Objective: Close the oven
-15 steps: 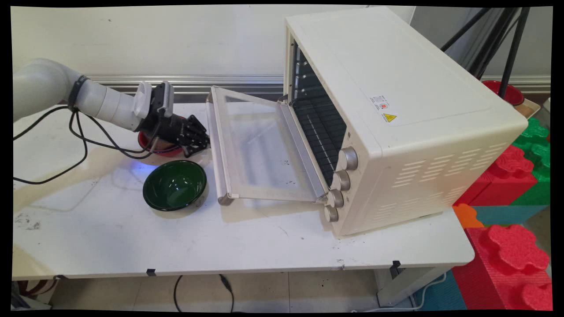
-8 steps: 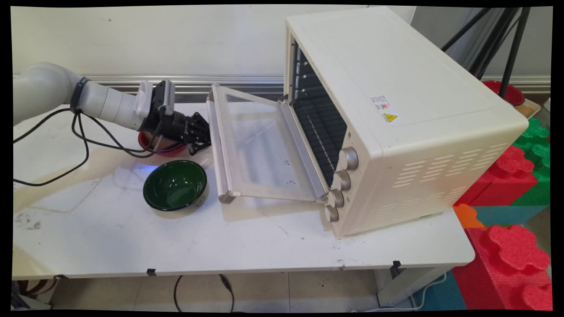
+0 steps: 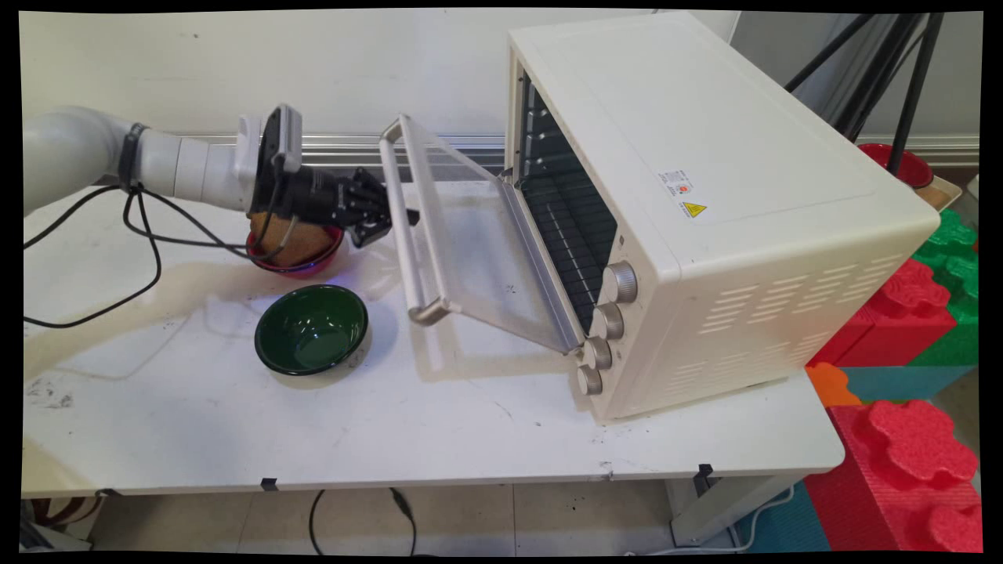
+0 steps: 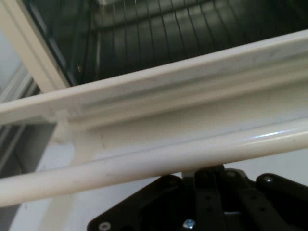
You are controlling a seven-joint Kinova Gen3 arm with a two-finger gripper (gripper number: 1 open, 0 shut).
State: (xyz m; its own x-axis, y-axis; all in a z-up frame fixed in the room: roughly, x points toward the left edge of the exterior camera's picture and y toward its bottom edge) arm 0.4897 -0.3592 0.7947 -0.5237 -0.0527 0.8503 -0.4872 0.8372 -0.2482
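Cream oven (image 3: 705,157); green bowl (image 3: 311,329); red bowl (image 3: 296,249) with brown filling; white desk (image 3: 431,423); black tool (image 3: 374,213).

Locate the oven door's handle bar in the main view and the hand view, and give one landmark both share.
Main view: handle bar runs steeply, centre-left, by the gripper.
Hand view: handle bar crosses the lower frame.
Shared landmark: oven's dark wire rack.

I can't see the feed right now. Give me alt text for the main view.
The black two-finger gripper sits under the handle bar of the cream toaster oven's glass door, which stands half raised. Behind the arm, a red bowl holds something brown; a dark green bowl sits empty on the white table.
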